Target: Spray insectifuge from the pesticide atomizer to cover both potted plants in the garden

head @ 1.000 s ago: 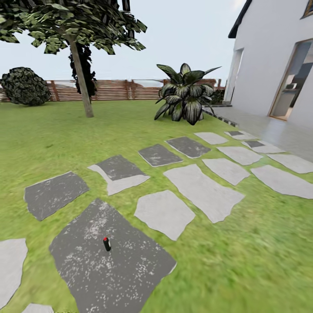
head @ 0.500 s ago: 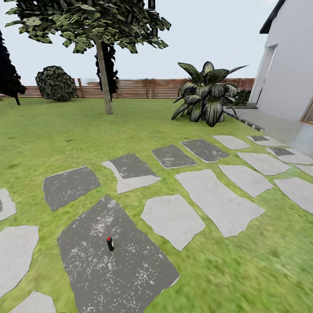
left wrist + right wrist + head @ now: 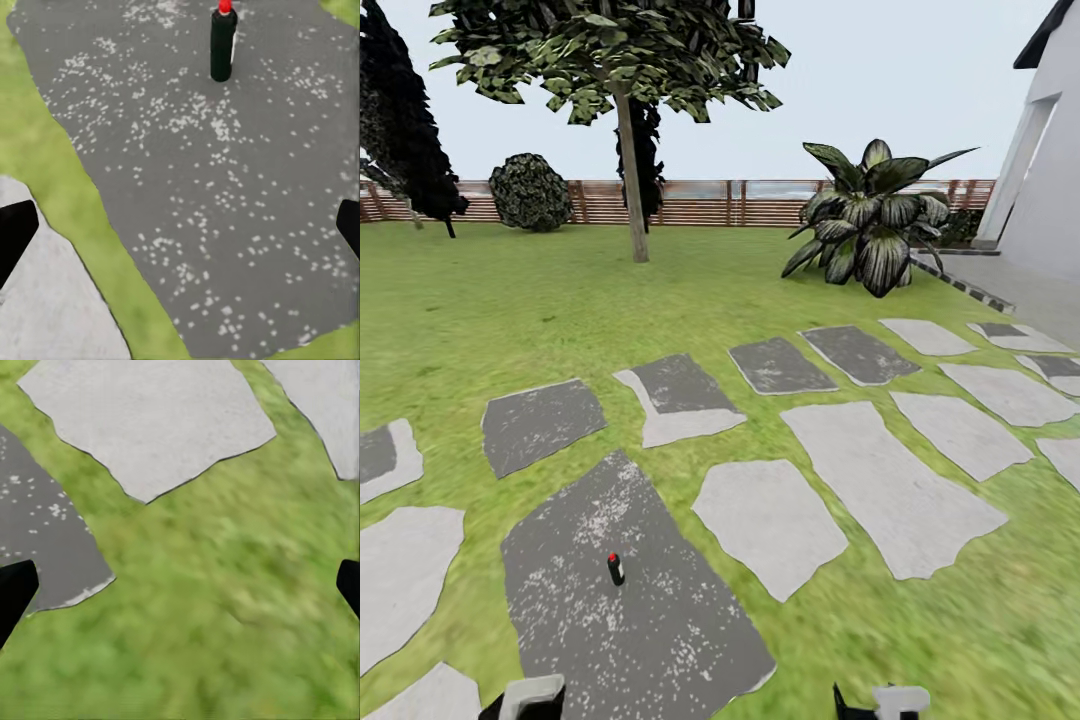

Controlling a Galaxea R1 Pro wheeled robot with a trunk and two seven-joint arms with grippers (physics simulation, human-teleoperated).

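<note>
Speckled matt stone slab [image 3: 630, 610]; slatted wood fence [image 3: 710, 203].

Both tools [image 3: 180, 225] [image 3: 180, 585] low — fingers wide apart

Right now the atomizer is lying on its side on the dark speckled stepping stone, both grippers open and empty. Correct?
Not quite. The atomizer stands upright on the dark speckled stepping stone, red tip up, not on its side; the left wrist view shows this, and the head view agrees. The rest holds: the left gripper and right gripper are open and empty.
</note>
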